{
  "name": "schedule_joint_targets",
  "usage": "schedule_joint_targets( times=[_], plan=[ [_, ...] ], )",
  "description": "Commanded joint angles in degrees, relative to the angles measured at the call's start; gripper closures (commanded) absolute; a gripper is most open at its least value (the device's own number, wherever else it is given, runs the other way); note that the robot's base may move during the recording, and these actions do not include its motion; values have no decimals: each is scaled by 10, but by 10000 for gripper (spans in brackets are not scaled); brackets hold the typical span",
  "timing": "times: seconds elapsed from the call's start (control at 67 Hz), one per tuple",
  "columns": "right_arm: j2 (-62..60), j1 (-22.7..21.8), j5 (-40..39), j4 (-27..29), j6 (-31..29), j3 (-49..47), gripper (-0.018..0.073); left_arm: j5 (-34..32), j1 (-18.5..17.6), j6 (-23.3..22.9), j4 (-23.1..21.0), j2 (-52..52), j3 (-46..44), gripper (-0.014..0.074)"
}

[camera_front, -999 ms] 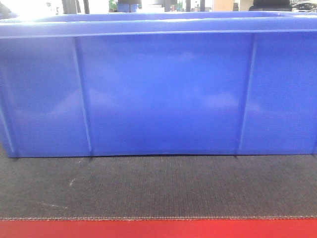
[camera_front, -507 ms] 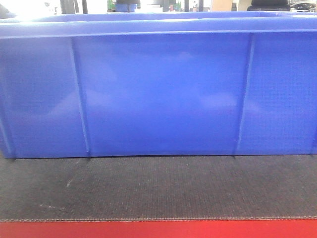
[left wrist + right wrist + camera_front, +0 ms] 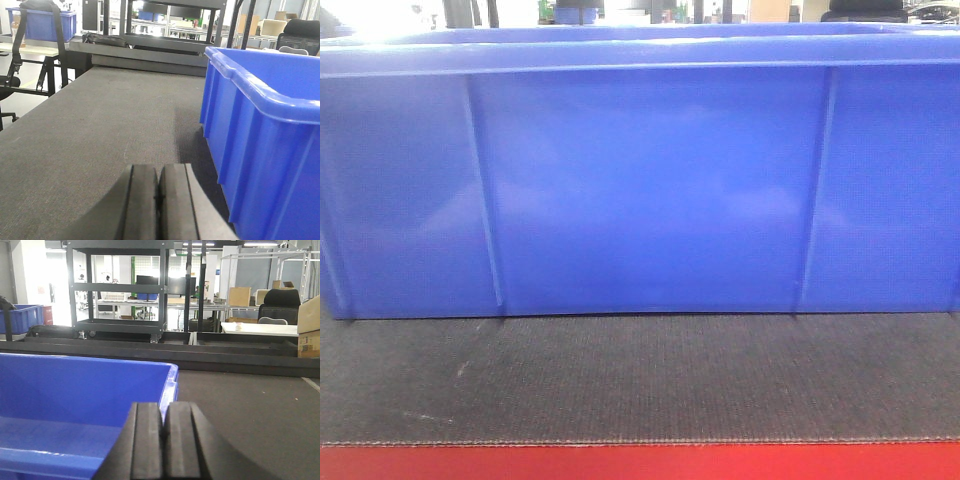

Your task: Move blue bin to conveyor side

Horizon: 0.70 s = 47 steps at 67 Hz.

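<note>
Left pincer: the left gripper (image 3: 158,202) has its two black pads pressed flat together, nothing between them; it hangs low over the dark belt, just beside the bin's end wall, not touching it.
Right pincer: the right gripper (image 3: 163,445) is likewise closed pad to pad with nothing held; it sits at the bin's near rim by the other end wall, and whether it touches the rim cannot be told.
Change from earlier: in the front view the bin's left rib stands a shade further left than a second ago and where it was half a second ago; the right rib, the rim and the bottom edge line up as before.
Task thing: the blue bin (image 3: 650,190) stands upright on the conveyor belt (image 3: 640,375), its long ribbed side wall filling the front view; a strip of bare belt lies between its bottom edge and the red front edge (image 3: 640,462).
Bin contents: from the right wrist view the inside shows only bare blue walls and floor as far as can be seen; the near part is hidden by the gripper.
Other container: a second blue bin (image 3: 42,25) sits on a far table at the left wrist view's upper left; its contents cannot be made out.
Background: a black shelf rack (image 3: 120,287) stands beyond the belt.
</note>
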Motion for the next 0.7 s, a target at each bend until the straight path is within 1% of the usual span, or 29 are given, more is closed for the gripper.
schedule_joint_targets(
  times=[0.0, 0.209, 0.328, 0.358, 0.477, 0.582, 0.686],
  plan=[
    [-3, -1, -12, -7, -6, 0, 648, -9, 2, 1, 1, -3, -2, 620],
    [-3, -1, -18, -7, -6, 0, 648, -9, 2, 1, 1, -3, -2, 620],
    [-3, -3, 8, -1, -6, 9, 648, -9, 2, 1, 1, -3, -2, 620],
    [-3, -7, 11, 4, -8, 15, 648, -9, 2, 1, 1, -3, -2, 620],
    [-6, -42, 1, 61, -54, 59, 648, -9, 2, 1, 1, -3, -2, 620],
    [-30, -75, -41, 72, -54, 116, 648, -9, 2, 1, 1, -3, -2, 620],
    [-67, -89, -73, 73, -54, 170, 648, -9, 2, 1, 1, -3, -2, 620]
  ],
)
